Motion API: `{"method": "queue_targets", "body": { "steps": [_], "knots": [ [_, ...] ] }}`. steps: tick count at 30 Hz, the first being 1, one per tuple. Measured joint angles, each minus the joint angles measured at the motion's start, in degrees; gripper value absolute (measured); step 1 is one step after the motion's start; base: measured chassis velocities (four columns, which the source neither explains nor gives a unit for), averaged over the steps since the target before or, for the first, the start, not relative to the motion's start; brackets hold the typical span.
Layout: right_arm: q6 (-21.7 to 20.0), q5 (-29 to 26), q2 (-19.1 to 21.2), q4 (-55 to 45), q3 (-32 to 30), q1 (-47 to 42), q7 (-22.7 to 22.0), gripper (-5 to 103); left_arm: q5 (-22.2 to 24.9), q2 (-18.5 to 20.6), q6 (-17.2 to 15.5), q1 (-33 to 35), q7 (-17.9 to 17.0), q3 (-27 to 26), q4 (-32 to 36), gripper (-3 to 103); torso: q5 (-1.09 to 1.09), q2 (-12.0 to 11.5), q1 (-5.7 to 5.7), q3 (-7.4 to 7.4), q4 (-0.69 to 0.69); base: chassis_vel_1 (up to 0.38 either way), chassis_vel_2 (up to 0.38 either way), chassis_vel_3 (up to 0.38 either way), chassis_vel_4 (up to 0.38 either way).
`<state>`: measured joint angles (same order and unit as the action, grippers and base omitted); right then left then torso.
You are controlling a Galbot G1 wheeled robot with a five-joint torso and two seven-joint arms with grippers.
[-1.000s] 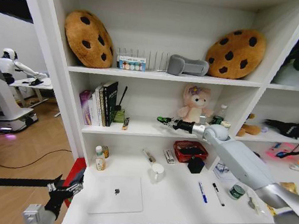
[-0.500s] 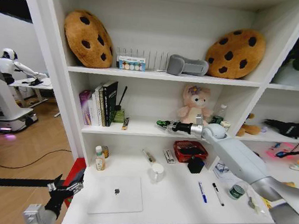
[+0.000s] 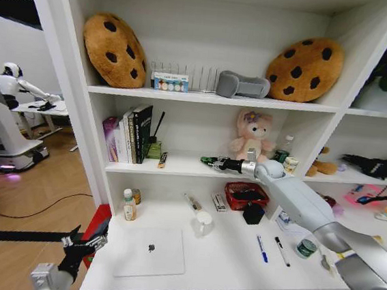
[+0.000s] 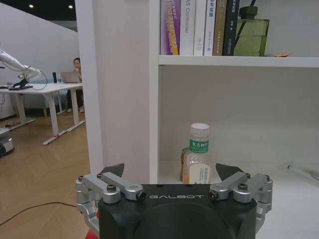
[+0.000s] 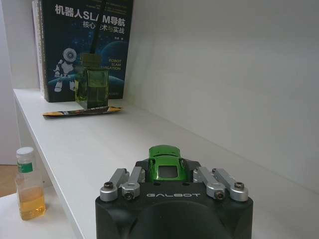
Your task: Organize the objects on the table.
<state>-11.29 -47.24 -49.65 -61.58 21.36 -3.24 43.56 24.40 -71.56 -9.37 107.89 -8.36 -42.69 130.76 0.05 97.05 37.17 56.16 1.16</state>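
Note:
My right gripper (image 3: 211, 162) reaches over the middle shelf (image 3: 184, 166) and is shut on the tiny green toy car (image 5: 167, 162), which sits just above the shelf board (image 5: 94, 149). On the white table (image 3: 222, 274) lie a silver laptop (image 3: 150, 250), a blue pen (image 3: 262, 248) and a black pen (image 3: 282, 251). My left gripper (image 3: 92, 240) hangs open off the table's left end, low down. In the left wrist view the left gripper (image 4: 169, 172) holds nothing, and a small bottle (image 4: 198, 154) stands beyond it.
Books (image 3: 129, 133), a green bottle (image 5: 93, 84) and a flat packet (image 5: 82, 112) stand farther along the shelf. A white mug (image 3: 203, 223), a red basket (image 3: 246, 195) and a bottle of yellow liquid (image 3: 129, 205) are at the table's back. A pink plush (image 3: 252, 134) sits behind my right arm.
My right gripper, still holding the green car, has sunk a little toward the middle shelf, and its arm has dropped lower. The left arm has not moved.

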Motion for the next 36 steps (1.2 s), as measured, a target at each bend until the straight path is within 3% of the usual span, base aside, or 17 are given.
{"method": "queue_targets", "body": {
  "steps": [14,16,18,20,21,23,24,25,28,30,33,35,36],
  "knots": [
    [1.48,-1.26,-0.57,0.55,-0.03,-0.56,-1.12,33,-0.02,0.27,0.1,-0.16,0.05,-0.04,-0.48,100,0.01,0.0,0.0,0.0,0.0,0.0,0.0,0.0,0.0],
    [1.63,-1.28,-0.55,0.55,-0.06,-0.56,-1.11,47,-0.01,0.24,0.1,-0.15,0.04,-0.16,-0.56,100,0.0,0.0,0.0,0.0,0.01,0.0,0.0,0.0,0.0],
    [1.73,-1.28,-0.51,0.54,-0.06,-0.57,-1.08,47,0.05,0.25,0.1,-0.21,0.04,-0.25,-0.6,100,0.0,0.0,0.0,0.0,0.01,0.0,0.0,0.0,0.0],
    [1.81,-1.41,-0.46,0.46,-0.06,-0.62,-1.04,52,0.22,0.42,0.1,-0.34,0.05,-0.36,-0.7,100,0.0,0.0,0.0,0.0,0.0,0.0,0.0,0.0,0.0],
    [2.08,-1.8,-0.32,0.37,-0.06,-0.66,-0.9,63,0.62,0.97,0.08,-0.58,-0.11,-0.58,-0.83,100,0.0,0.0,0.0,0.0,0.0,0.0,0.0,0.0,0.0],
    [2.19,-2.12,-0.18,0.3,-0.08,-0.67,-0.72,63,0.83,1.3,0.03,-0.73,-0.2,-0.76,-0.91,100,0.0,0.0,0.0,0.0,0.0,0.0,0.0,0.0,0.0],
    [2.25,-3.23,0.22,-0.04,-0.19,-0.67,-0.48,74,1.2,1.72,-0.09,-1.01,-0.36,-0.99,-1.05,100,0.0,0.0,0.0,0.0,0.01,0.0,0.0,0.0,0.0],
    [2.25,-3.23,0.22,-0.04,-0.19,-0.67,-0.48,74,1.2,1.72,-0.09,-1.01,-0.36,-0.99,-1.05,100,0.0,0.0,0.0,0.0,0.01,0.0,0.0,0.0,0.0],
    [3.05,-7.11,2.18,-3.23,-2.02,-1.73,-0.41,90,1.26,1.53,-0.19,-1.18,-0.51,-0.84,-1.38,100,0.0,0.0,0.0,0.0,-0.01,0.0,0.0,0.0,0.0],
    [3.4,-8.08,2.78,-4.25,-2.52,-2.18,-0.42,90,1.21,1.44,-0.19,-1.14,-0.51,-0.73,-1.41,100,0.0,0.0,0.0,0.0,-0.01,0.0,0.0,0.0,0.0],
    [3.19,-10.83,5.4,-9.36,-5.68,-4.46,-0.94,98,0.96,1.27,-0.2,-1.04,-0.51,-0.42,-1.49,100,0.01,0.0,0.0,0.0,-0.01,0.0,0.0,0.0,0.0],
    [0.86,-13.37,10.12,-18.2,-13.5,-10.02,-3.47,100,0.84,1.5,-0.21,-1.31,-0.51,-0.19,-1.74,100,-0.04,0.01,0.0,-0.02,0.0,0.0,0.0,0.0,0.0],
    [0.86,-13.37,10.12,-18.2,-13.5,-10.02,-3.47,100,0.84,1.5,-0.21,-1.31,-0.51,-0.19,-1.74,100,-0.04,0.01,0.0,-0.02,0.0,0.0,0.0,0.0,0.0]
  ]
}}
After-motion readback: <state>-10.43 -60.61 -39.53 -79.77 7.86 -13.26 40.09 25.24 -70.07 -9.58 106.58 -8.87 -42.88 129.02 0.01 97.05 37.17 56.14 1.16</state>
